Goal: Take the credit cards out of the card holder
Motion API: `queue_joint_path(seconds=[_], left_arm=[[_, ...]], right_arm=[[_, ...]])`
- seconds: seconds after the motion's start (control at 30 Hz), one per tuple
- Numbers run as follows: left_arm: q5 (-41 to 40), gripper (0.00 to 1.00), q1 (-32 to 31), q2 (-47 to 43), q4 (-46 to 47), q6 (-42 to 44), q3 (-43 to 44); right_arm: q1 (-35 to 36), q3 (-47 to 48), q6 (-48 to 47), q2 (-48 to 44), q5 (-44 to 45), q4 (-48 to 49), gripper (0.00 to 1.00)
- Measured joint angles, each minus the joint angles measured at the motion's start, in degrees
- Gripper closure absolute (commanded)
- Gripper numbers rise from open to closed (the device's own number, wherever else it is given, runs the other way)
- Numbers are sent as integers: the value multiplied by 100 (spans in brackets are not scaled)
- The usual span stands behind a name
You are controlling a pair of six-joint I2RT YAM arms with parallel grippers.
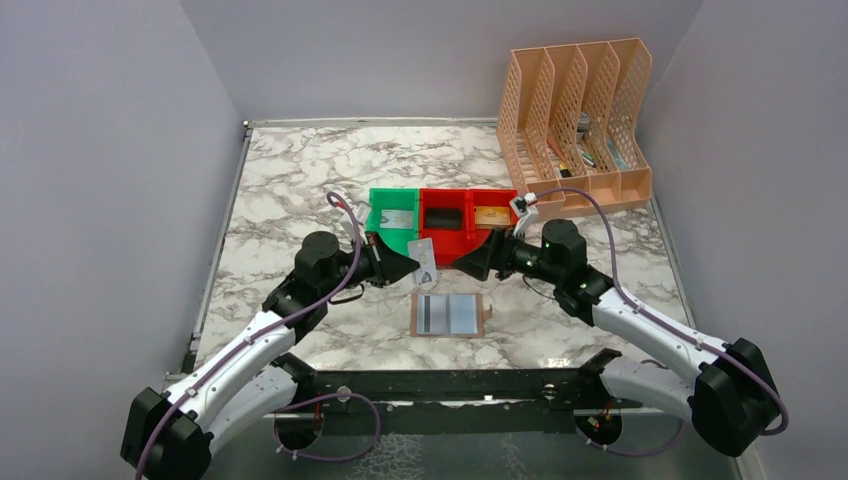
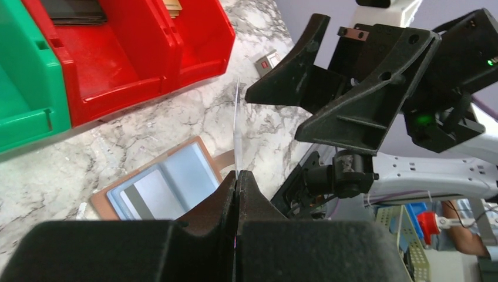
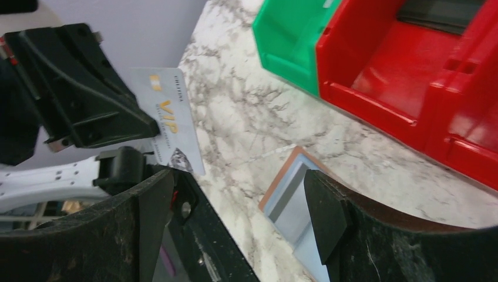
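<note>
Over the marble tabletop point(image 1: 300, 190), far of the brown leather card holder point(image 1: 448, 314), a silver-grey plastic credit card point(image 1: 424, 258) pinched by the left gripper point(image 1: 410, 265) could be dropped if released before the wide-spread right gripper point(image 1: 468, 264) is closed.

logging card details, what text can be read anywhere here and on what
"VIP": gold letters on the silver-grey plastic card held by the left gripper.
Fine print around it on that card: too small to read.
Red mark on the small white box: blurred, unreadable.
</note>
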Motion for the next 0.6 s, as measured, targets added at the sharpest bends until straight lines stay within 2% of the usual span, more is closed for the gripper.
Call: queue_joint_path(seconds=[0.1, 0.23, 0.6], left_arm=[[345, 100, 105, 66, 243, -46, -72], [669, 100, 155, 66, 544, -111, -177], [1108, 100, 164, 72, 970, -284, -271]], right_arm=[[-2, -35, 129, 166, -483, 356, 23], [-2, -146, 317, 369, -1071, 769, 23], [-4, -184, 570, 898, -2031, 1735, 31]])
